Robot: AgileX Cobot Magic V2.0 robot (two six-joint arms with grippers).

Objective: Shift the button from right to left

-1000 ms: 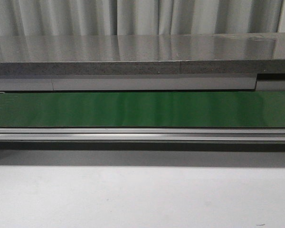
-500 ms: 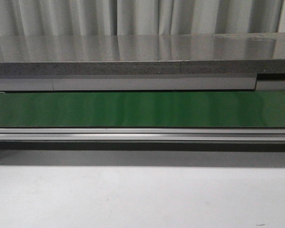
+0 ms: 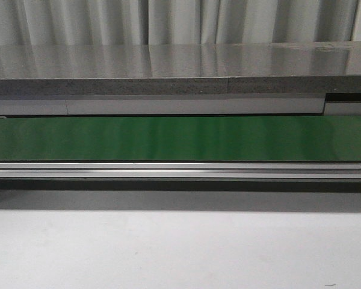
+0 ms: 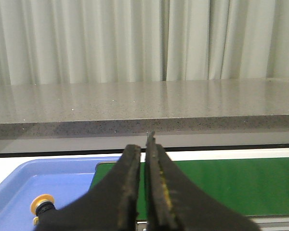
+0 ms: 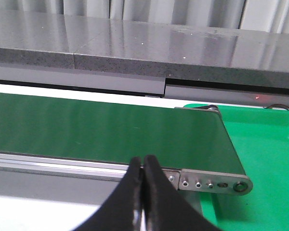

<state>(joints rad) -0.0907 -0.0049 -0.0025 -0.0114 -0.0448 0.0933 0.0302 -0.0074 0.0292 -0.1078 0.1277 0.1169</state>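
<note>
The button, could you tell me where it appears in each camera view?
Front view: not in it.
Left wrist view: the button lies in the blue tray, beside the left gripper.
Right wrist view: not in it.
Shared landmark: the green conveyor belt appears in all three.

1. Left gripper (image 4: 145, 185): black fingers (image 4: 126, 190) pressing together, only a thin slit between the tips, nothing between them.
2. Right gripper (image 5: 143, 192): fingers (image 5: 156, 195) sitting fully closed, tips touching, holding nothing.
3. Front view: neither arm showing.
</note>
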